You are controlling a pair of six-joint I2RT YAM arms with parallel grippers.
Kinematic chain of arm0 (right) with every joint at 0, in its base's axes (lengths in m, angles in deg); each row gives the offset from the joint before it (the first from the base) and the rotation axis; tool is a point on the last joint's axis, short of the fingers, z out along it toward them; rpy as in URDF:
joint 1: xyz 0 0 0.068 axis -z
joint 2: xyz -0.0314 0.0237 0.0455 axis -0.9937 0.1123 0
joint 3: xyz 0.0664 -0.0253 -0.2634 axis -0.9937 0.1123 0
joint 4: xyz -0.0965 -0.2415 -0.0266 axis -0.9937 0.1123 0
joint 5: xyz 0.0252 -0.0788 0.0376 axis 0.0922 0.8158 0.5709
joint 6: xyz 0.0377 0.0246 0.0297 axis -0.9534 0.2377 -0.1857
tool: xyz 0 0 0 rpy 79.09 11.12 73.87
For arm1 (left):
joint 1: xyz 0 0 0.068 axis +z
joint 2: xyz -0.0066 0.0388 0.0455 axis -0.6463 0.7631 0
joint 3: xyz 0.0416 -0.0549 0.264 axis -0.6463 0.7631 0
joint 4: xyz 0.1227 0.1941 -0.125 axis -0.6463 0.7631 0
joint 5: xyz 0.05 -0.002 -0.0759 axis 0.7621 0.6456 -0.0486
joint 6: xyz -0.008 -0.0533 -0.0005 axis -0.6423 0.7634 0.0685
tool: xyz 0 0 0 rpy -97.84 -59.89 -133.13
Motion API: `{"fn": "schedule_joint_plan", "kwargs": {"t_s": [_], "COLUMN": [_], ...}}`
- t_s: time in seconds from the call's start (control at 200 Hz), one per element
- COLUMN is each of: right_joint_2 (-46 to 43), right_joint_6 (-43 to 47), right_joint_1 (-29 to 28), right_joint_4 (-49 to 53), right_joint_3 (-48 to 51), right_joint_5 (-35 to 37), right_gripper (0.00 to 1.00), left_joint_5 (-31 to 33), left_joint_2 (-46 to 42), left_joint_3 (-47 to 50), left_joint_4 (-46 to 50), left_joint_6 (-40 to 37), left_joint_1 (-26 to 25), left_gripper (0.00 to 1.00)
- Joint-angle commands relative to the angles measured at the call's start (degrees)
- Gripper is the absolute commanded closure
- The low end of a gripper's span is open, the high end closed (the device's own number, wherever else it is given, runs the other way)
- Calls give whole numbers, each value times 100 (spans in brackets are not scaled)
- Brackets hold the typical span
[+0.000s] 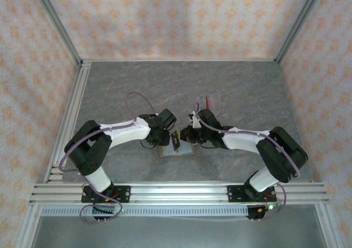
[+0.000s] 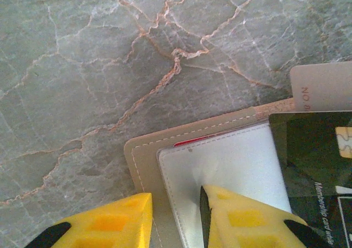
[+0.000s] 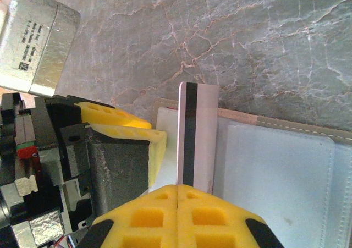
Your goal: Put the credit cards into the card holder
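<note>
Over the open card holder (image 3: 275,171), right tool (image 3: 177,192) clamps a credit card (image 3: 198,127).

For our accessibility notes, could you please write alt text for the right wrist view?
The right gripper, yellow jaws shut, pinches a pale credit card with a black stripe, holding it over the pale inside of the open card holder. The left gripper sits at the holder's left edge, on a grey veined table.
</note>
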State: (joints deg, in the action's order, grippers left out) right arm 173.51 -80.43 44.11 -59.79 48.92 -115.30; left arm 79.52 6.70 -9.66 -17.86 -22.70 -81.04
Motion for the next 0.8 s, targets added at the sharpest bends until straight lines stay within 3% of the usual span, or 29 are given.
{"fn": "schedule_joint_plan", "kwargs": {"t_s": [0.0,0.435,0.796], "right_joint_2": [-6,-552,-347], "right_joint_6": [92,239,241], "right_joint_1": [15,146,64], "right_joint_4": [121,641,605], "right_joint_3": [-137,-43,-27], "right_joint_5": [97,324,31], "right_gripper": [100,100,100], "left_joint_5": [224,211,218], "left_joint_2": [-78,-18,-5], "left_joint_3": [141,123,106], "left_joint_4": [185,150,150], "left_joint_6": [44,43,35], "left_joint_1": [-5,-5,-9], "left_gripper": [70,70,70]}}
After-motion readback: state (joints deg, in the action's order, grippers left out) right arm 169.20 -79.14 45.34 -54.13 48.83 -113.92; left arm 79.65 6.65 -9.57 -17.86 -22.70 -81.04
